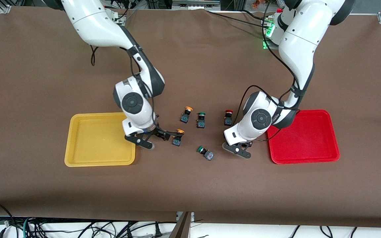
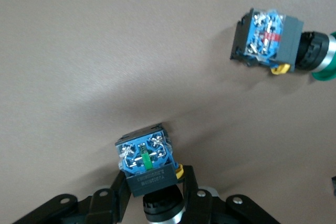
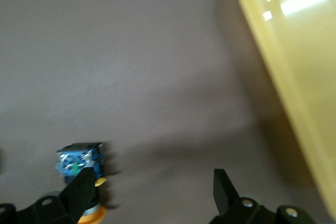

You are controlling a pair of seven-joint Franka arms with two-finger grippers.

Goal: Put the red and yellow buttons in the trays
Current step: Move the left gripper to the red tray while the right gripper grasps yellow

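The yellow tray (image 1: 99, 138) lies toward the right arm's end and the red tray (image 1: 304, 137) toward the left arm's end. One red button (image 1: 228, 117) and one yellow button (image 1: 186, 114) stand between them. My right gripper (image 1: 159, 139) is open beside the yellow tray, held above a second yellow button (image 1: 177, 137), which also shows in the right wrist view (image 3: 79, 163). My left gripper (image 1: 238, 149) is shut on a black-and-blue button (image 2: 147, 161) whose cap is hidden. The left gripper (image 2: 156, 177) sits low beside the red tray.
Two green-capped switches sit between the trays: one upright (image 1: 201, 120) beside the red button, one on its side (image 1: 205, 153) nearer the front camera, also in the left wrist view (image 2: 273, 38). The yellow tray's rim (image 3: 283, 77) shows in the right wrist view.
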